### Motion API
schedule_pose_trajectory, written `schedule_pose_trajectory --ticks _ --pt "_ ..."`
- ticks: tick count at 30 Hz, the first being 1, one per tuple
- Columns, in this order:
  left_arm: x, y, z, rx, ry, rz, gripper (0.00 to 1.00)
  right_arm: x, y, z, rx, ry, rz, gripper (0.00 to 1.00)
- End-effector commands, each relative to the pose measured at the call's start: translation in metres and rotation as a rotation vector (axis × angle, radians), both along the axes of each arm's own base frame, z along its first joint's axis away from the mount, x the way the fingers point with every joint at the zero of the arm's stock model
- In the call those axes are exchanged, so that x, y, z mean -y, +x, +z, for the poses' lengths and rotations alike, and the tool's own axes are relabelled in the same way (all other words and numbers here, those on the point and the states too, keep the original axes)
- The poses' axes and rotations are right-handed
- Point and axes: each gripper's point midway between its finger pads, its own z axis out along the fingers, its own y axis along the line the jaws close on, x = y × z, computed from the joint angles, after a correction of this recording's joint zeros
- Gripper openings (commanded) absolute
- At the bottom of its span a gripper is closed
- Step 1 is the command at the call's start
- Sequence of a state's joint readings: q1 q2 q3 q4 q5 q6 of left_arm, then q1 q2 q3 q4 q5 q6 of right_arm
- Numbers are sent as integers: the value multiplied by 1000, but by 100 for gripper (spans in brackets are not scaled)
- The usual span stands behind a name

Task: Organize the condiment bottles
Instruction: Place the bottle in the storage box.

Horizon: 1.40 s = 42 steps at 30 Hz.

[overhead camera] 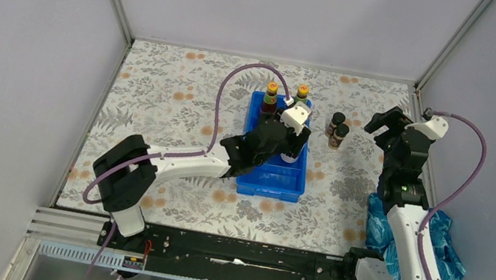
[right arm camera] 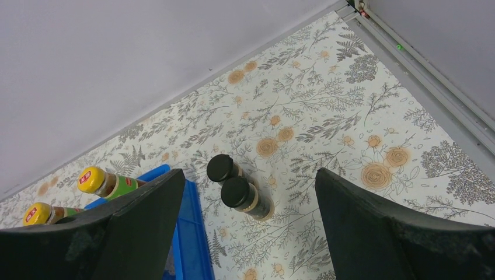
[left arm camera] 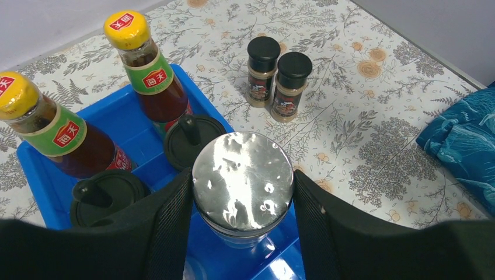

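Condiment bottles (overhead camera: 283, 104) stand partly inside the blue tray (overhead camera: 270, 182) at the centre of the overhead view and partly on the floral table (overhead camera: 161, 95) just right of it. We judge the pairing to be the point. Two red sauce bottles (left arm camera: 149, 67) with yellow caps fill the tray's far end, at upper left of the left wrist view. Two black domed caps (left arm camera: 192, 140) sit side by side just below them. The left gripper (left arm camera: 240, 175) is clenched on a silver-lidded jar (left arm camera: 242, 178), one pad on each side of its body and its lid facing the lens, held upright over the next part of the tray. We cannot tell whether the jar's base rests on the tray floor. The two short black-capped jars (left arm camera: 277, 79) wait touching each other on the table, upper centre of that view. The right gripper (right arm camera: 248, 181) hangs released and holds nothing, its jaws wide and framing that same pair from above, which looks like a line-up for the next pick. From overhead, the left arm hides part of the held jar and all of the domed caps, and only the left wrist view shows those caps. Only the overhead view shows both arms at once.
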<state>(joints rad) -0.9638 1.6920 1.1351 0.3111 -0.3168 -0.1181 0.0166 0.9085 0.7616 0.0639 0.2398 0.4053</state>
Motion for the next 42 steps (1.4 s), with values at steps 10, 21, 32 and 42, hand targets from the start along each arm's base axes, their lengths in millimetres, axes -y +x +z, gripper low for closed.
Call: schedule_pose_trajectory --ticks 10,21,32,42 --pt "1 14 11 47 -132 13 0 -3 5 13 63 14 21 89" --pt "0 14 -2 22 -140 12 0 -6 8 7 52 19 32 89" --pt "5 10 -5 -4 -166 -13 0 -7 8 4 45 22 39 89" --pt "6 8 -12 -27 -169 -15 0 -7 8 6 50 21 42 89"
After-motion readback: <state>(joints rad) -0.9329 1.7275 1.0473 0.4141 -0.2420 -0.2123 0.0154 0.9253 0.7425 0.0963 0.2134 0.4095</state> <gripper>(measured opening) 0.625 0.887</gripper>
